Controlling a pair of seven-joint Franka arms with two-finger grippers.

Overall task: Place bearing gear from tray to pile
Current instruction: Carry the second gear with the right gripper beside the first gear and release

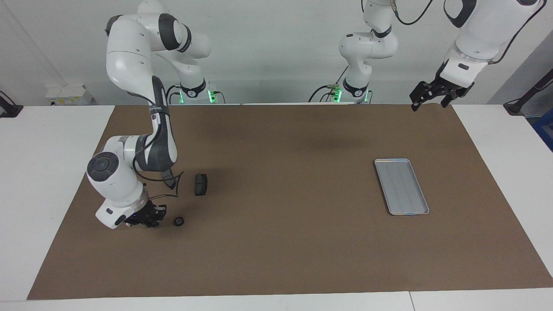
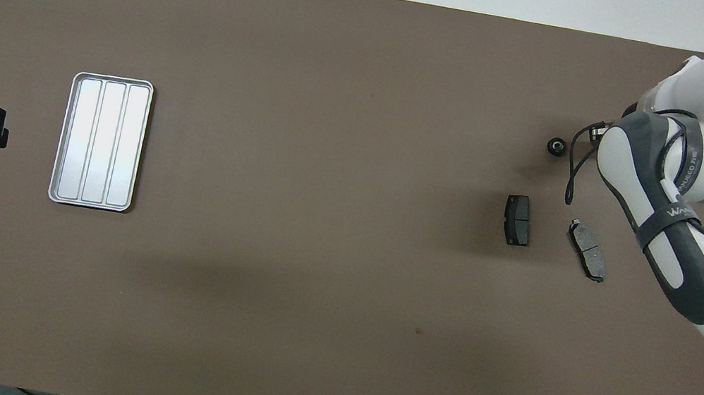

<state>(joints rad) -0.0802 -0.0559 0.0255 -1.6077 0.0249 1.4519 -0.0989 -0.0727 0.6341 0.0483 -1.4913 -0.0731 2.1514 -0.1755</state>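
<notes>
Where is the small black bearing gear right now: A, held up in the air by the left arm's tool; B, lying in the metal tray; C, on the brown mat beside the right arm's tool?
C: the bearing gear sits on the brown mat beside the right tool, while the tray holds nothing.

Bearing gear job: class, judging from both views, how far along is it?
Nearly done. The tray lies bare, and the bearing gear sits on the mat beside the brake pads. The right end effector is low beside the gear; pulling away remains. The left end effector waits, raised.
</notes>
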